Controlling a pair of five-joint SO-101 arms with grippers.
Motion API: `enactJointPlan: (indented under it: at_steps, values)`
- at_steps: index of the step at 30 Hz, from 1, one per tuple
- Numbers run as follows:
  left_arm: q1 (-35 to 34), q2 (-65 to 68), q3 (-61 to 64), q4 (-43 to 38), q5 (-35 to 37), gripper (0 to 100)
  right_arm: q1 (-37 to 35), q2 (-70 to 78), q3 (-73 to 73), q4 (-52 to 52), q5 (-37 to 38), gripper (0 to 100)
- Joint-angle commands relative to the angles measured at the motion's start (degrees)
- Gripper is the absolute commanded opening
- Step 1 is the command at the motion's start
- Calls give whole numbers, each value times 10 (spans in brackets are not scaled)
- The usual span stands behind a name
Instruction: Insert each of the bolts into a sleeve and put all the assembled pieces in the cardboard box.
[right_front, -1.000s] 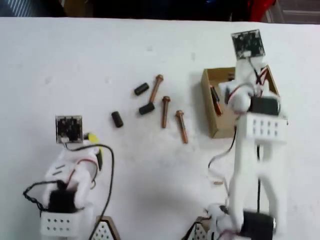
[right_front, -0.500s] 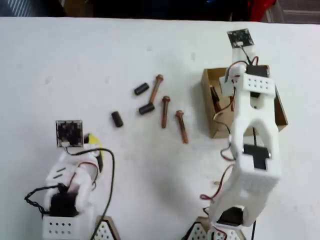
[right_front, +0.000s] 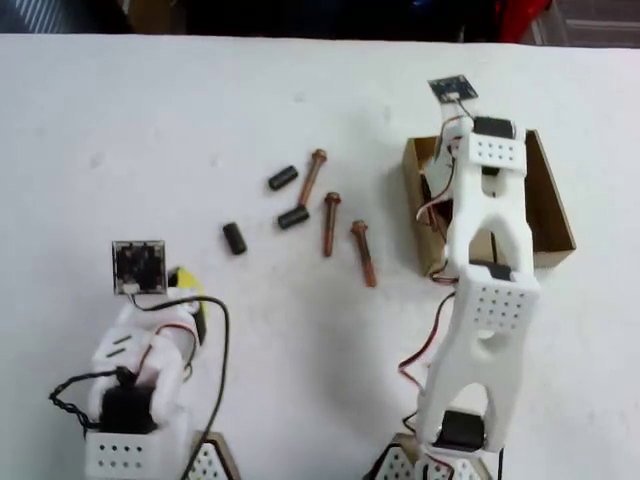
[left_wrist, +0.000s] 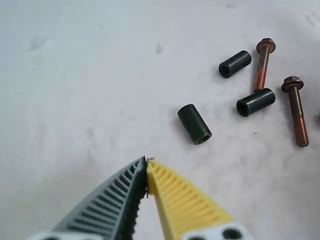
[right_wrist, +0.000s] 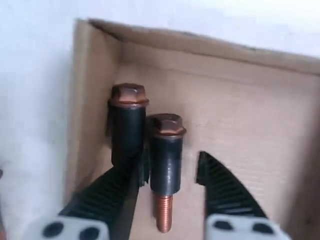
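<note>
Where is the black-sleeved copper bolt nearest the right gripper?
Right wrist view: the black-sleeved copper bolt lies inside the brown cardboard box, between the fingers of the open right gripper, beside a second sleeved bolt.

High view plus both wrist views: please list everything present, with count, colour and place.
Loose copper-coloured metal bolts: three, copper, mid-table, left of the box.
Loose black cylindrical sleeves: three, black, beside those bolts.
Assembled bolt-in-sleeve pieces: two, copper and black, side by side inside the box.
Brown cardboard box: one, brown, right part of the table.
White table: one, white, under everything.
Left gripper: one, grey and yellow fingers shut, over bare table short of the sleeves.
Right gripper: one, black fingers open, in the box, either side of one assembled piece.
</note>
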Motion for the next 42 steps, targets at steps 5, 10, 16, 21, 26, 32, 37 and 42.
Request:
enactJointPlan:
  at_steps: [5,10,16,21,26,32,37,42]
  values:
    - [-4,-8,-4,1,-7,23,-17,-10,-180,101,6,176]
    - [-4,-8,-4,1,-7,23,-55,-9,-328,215,4,152]
    - [-11,-8,-4,2,-7,23,-113,-11,-375,240,-29,114]
    - [-44,-8,-4,-1,-7,23,-166,-36,-356,240,-63,115]
    - [-43,-8,11,-12,-7,23,-213,-123,-295,240,-89,115]
    - [-44,-8,32,-45,-7,23,-241,-257,-194,240,-101,115]
    - [-44,-8,32,-45,-7,23,-253,-369,-73,240,-101,116]
    - [-44,-8,32,-45,-7,23,-290,-467,81,239,-102,116]
